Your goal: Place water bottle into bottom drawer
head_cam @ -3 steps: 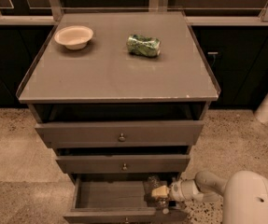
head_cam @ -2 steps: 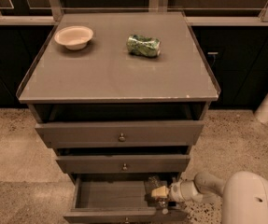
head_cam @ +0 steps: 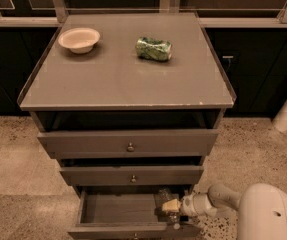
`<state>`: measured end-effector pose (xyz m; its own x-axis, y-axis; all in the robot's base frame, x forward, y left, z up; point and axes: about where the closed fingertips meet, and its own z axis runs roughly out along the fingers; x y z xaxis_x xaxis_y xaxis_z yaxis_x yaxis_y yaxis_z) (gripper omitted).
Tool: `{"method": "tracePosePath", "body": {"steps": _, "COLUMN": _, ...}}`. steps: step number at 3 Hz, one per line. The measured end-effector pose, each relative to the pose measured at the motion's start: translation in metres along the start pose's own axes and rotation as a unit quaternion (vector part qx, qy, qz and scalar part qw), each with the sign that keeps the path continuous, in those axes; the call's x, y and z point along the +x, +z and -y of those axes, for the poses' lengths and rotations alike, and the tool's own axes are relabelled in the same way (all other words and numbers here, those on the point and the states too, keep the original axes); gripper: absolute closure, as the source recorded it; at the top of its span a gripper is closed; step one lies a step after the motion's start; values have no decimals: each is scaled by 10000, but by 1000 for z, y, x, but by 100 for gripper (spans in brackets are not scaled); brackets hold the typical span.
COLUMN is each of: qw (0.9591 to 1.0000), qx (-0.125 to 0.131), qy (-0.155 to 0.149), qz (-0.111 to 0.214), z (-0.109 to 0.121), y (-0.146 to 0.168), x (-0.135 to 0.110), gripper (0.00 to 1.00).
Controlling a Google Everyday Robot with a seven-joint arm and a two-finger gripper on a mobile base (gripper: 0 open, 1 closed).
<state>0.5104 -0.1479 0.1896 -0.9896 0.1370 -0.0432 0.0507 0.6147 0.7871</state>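
The bottom drawer (head_cam: pixel 108 210) is pulled open at the foot of the grey-brown cabinet, its front at the lower edge of the camera view. My gripper (head_cam: pixel 167 207) reaches in from the right over the drawer's right end. A clear plastic shape (head_cam: pixel 164 196), which looks like the water bottle, sits at the fingers inside the drawer's right side. Its cap and label are not visible.
A cream bowl (head_cam: pixel 79 39) and a crumpled green can (head_cam: pixel 154 49) lie on the cabinet top (head_cam: pixel 123 79). The two upper drawers (head_cam: pixel 128 145) are slightly open, each with a small knob. My white arm (head_cam: pixel 263 214) fills the lower right. Speckled floor surrounds the cabinet.
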Motion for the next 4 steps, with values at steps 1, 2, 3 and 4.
{"method": "tracePosePath", "body": {"steps": 1, "qw": 10000, "qx": 0, "qy": 0, "qz": 0, "z": 0, "y": 0, "x": 0, "gripper": 34}}
{"method": "tracePosePath", "body": {"steps": 2, "qw": 10000, "qx": 0, "qy": 0, "qz": -1, "z": 0, "y": 0, "x": 0, "gripper": 10}}
{"method": "tracePosePath", "body": {"steps": 3, "qw": 10000, "qx": 0, "qy": 0, "qz": -1, "z": 0, "y": 0, "x": 0, "gripper": 0}}
{"method": "tracePosePath", "body": {"steps": 4, "qw": 10000, "qx": 0, "qy": 0, "qz": -1, "z": 0, "y": 0, "x": 0, "gripper": 0}}
